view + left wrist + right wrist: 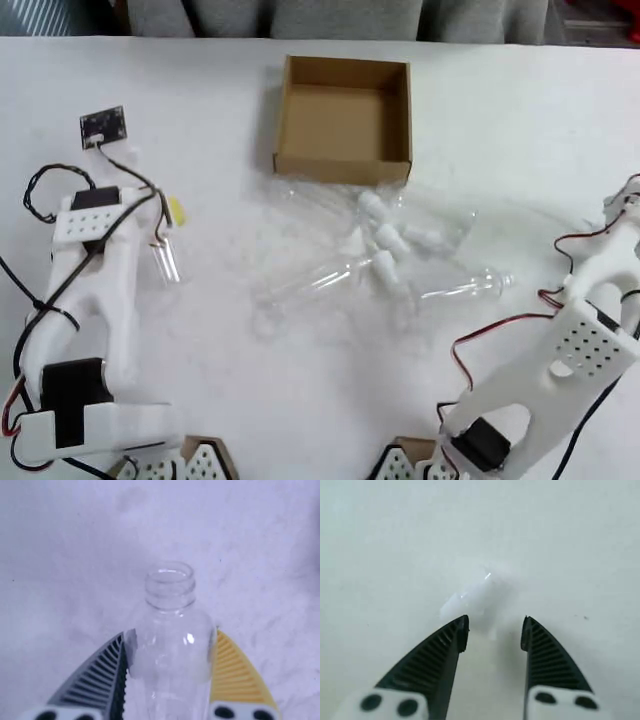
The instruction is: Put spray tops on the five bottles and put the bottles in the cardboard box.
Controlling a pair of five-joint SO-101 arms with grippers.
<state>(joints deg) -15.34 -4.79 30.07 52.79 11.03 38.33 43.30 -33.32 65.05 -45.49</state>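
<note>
My left gripper [170,639] is shut on a clear bottle [170,625], its grey and yellow fingers pressing the sides below the open, topless neck. In the high view this gripper [166,238] holds the bottle [166,264] at the table's left. My right gripper [492,627] stands open just above the table, with a white spray top [479,596] lying just beyond its fingertips. Several more clear bottles [312,284] and white spray tops [390,240] lie mixed together in front of the empty cardboard box [345,160].
A small black circuit board [103,124] with its cable lies at the back left. Red and black wires [505,325] trail along the right arm [585,345]. Bare white table lies between the arms near the front edge.
</note>
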